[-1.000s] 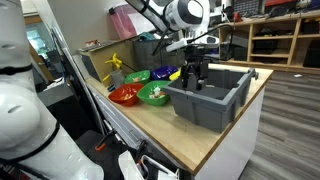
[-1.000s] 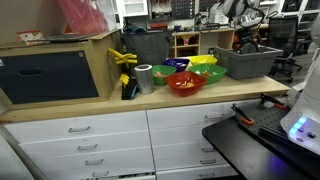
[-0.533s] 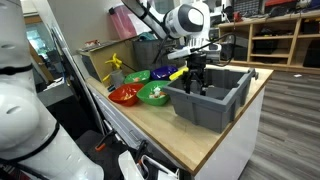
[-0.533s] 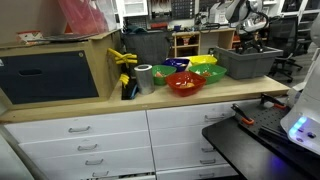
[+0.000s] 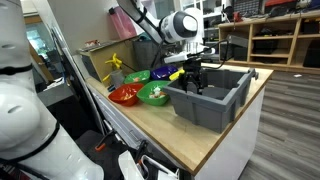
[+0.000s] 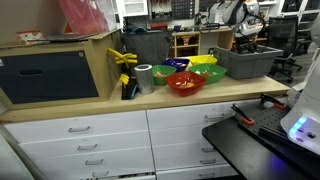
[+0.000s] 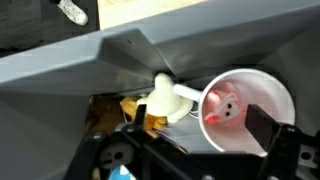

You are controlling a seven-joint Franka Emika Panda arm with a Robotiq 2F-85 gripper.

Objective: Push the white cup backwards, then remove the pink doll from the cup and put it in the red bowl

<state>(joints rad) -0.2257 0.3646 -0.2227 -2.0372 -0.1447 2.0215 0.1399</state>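
White cup (image 7: 262, 85) sits beside one spread finger (image 7: 264, 122) of the claw (image 5: 193, 80), with the pink doll (image 7: 228, 105) inside. The arm bends down into the grey bin (image 5: 215, 105), claw wide open and holding nothing.

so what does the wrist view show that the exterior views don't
Only the wrist view: the inside of the cup with the doll in it, and a small white object next to the cup.

Only the exterior views: the red bowl and green bowls on the counter beside the bin, and the arm above.

Both: the grey bin and the tool reaching into it.
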